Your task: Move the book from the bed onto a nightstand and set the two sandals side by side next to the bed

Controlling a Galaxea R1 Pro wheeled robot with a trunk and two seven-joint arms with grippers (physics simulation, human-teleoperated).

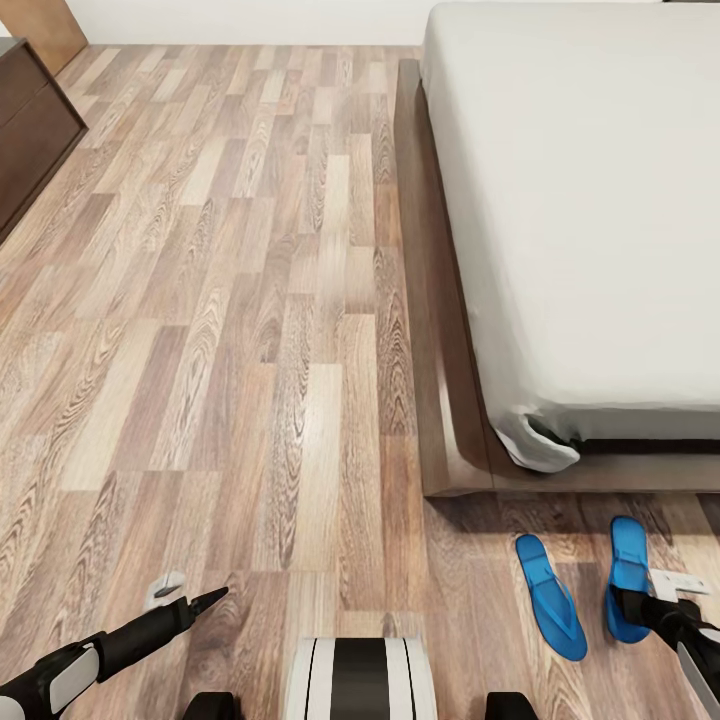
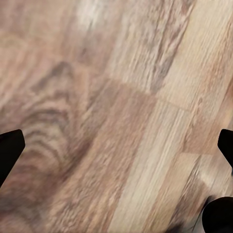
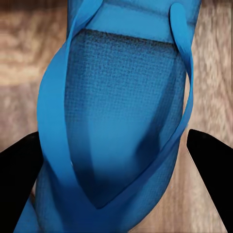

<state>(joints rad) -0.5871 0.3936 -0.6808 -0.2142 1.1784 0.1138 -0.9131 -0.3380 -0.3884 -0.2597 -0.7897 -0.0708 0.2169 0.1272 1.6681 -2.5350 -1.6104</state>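
Two bright blue sandals lie on the wood floor by the foot corner of the bed (image 1: 600, 200). The left sandal (image 1: 550, 597) lies free. My right gripper (image 1: 622, 603) is at the near end of the right sandal (image 1: 628, 560). In the right wrist view, that sandal (image 3: 116, 111) sits between the dark fingers (image 3: 19, 179), which are open around it. My left gripper (image 1: 195, 592) hovers open over bare floor, with its fingers (image 2: 9, 150) wide apart. The book and the nightstand are out of view.
The bed's dark wooden frame (image 1: 430, 330) runs along the right of the plank floor (image 1: 230, 300). A dark brown dresser (image 1: 25, 130) stands at the far left. My own base (image 1: 360, 680) is at the bottom middle.
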